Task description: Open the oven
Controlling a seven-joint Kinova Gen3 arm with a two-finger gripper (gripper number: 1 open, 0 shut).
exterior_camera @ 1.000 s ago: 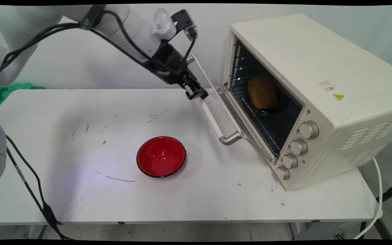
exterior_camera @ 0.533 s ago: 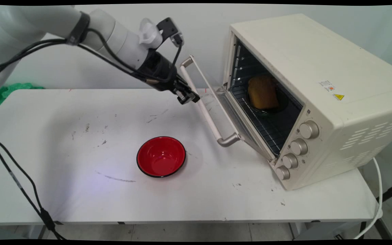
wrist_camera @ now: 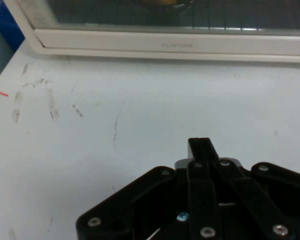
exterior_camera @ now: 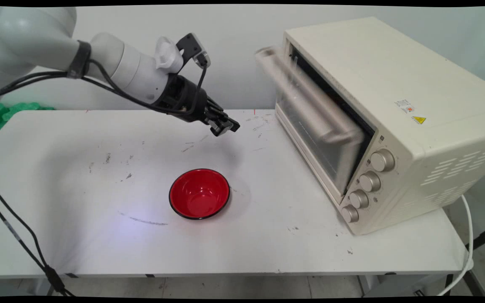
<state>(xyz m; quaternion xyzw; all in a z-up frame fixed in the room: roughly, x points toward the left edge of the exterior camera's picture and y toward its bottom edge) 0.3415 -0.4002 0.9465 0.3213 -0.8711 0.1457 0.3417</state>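
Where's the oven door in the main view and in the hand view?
Main view: the oven door is right of centre, blurred against the front of the oven.
Hand view: the door runs along the top edge, glass above a cream strip.
Shared landmark: the scuffed white table in front of the door, with the gripper above it.

- Faint raised lettering "SUPOR" on the lower frame of the oven door.
- Yellow triangular warning sign, beside a small unreadable label, on the oven top.
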